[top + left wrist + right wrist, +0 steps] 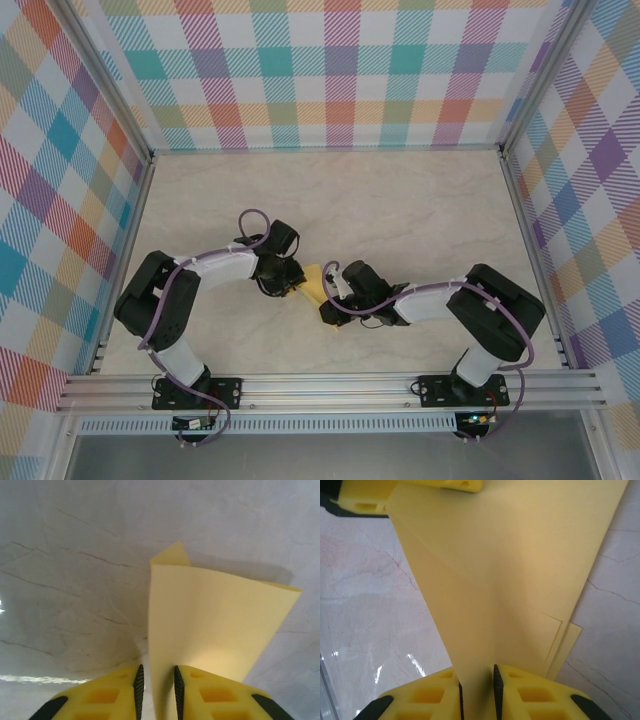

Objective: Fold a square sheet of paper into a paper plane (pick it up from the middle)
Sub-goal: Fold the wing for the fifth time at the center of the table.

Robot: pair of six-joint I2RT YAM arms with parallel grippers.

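Around the creased yellow paper (510,570), left fingers (138,690) and right fingers (496,692) are still part open.

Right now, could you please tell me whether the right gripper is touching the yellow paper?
Touching. The right wrist view shows the yellow paper running down between the right gripper pads, filling the gap and meeting both.

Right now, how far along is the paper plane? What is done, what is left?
Done: the yellow paper is lifted off the table and already folded; stacked layer edges show in the right wrist view. In hand: it spans between the arms, sitting between the right jaws and between the left jaws. Left: it is a broad wedge, not a narrow dart, so the last folds are not yet made.
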